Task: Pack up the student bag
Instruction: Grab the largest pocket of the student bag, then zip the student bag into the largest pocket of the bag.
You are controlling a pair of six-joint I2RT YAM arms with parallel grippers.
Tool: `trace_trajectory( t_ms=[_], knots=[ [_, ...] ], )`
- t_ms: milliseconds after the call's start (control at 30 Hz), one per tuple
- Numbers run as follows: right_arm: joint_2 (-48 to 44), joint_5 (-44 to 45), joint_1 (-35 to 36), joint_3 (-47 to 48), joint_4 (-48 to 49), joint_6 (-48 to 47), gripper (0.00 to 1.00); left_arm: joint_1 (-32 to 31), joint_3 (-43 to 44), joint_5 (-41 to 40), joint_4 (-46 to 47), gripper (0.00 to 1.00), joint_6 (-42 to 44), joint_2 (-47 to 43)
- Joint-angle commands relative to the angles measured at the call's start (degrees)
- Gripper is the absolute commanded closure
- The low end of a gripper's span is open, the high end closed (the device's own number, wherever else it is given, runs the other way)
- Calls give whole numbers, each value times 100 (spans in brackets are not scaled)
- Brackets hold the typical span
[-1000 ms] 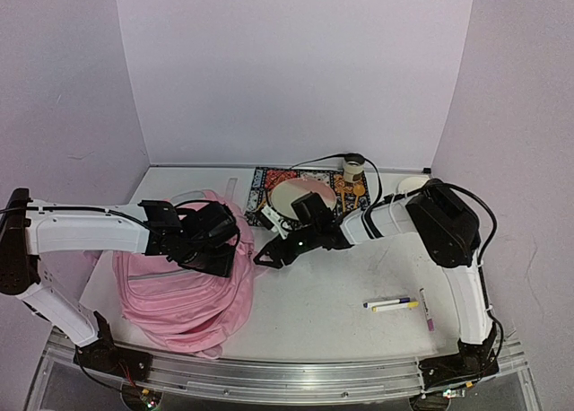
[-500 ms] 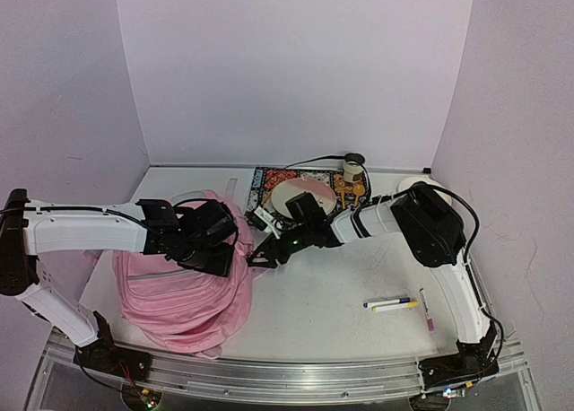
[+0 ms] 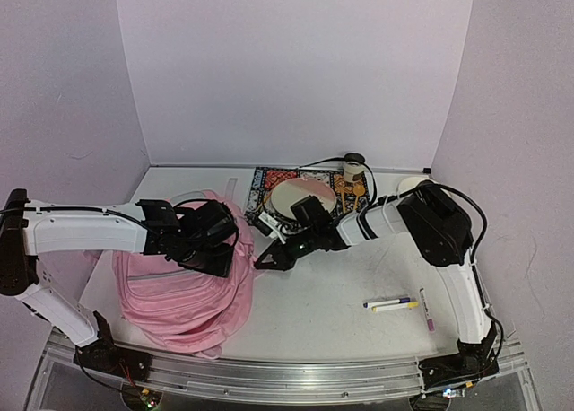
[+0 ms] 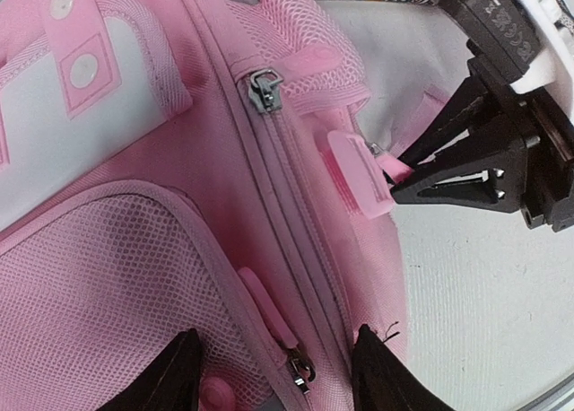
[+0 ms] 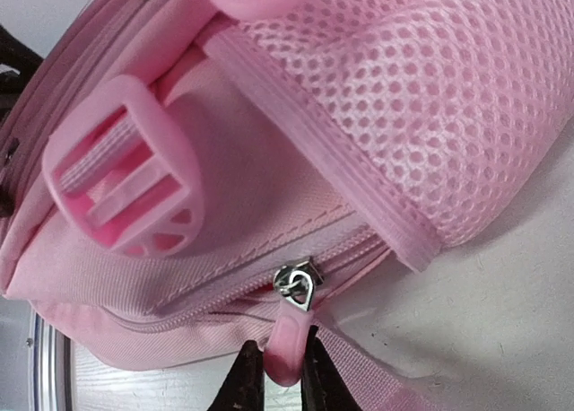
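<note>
— How far along is the packing?
— Barely begun, it seems. The right gripper (image 5: 280, 375) has its jaws pinched on the pink zipper pull (image 5: 289, 339) of the student bag (image 3: 179, 294), which lies directly ahead of it. The zip looks closed, though only part of it shows.
— And the other arm?
— The left gripper (image 4: 275, 335) stands spread above the bag's mesh pocket (image 4: 117, 294), gripping nothing. The pens (image 3: 391, 302) lie well to the right of the right claw, unpacked.
</note>
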Motion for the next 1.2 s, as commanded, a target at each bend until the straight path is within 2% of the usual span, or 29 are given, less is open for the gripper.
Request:
trace_trajectory(
  t_ms=[0, 267, 600, 767, 933, 1167],
  knots=[
    [-563, 94, -10, -161, -69, -88, 98, 27, -41, 0, -282, 44, 15, -34],
    [-955, 470, -8, -500, -149, -93, 100, 36, -43, -33, -281, 46, -69, -11],
    [-2015, 1822, 368, -1592, -296, -270, 100, 325, 186, -25, 211, 56, -200, 344],
    [-2426, 2663, 885, -2037, -356, -186, 100, 715, 100, 527, 983, 61, -261, 338],
    [-2659, 3358, 1515, -2221, -369, 222, 100, 732, 195, 870, 1369, 63, -418, 509],
    [-2772, 3735, 2252, -2125, -370, 498, 100, 733, -13, 963, 1771, 65, -722, 420]
  ],
)
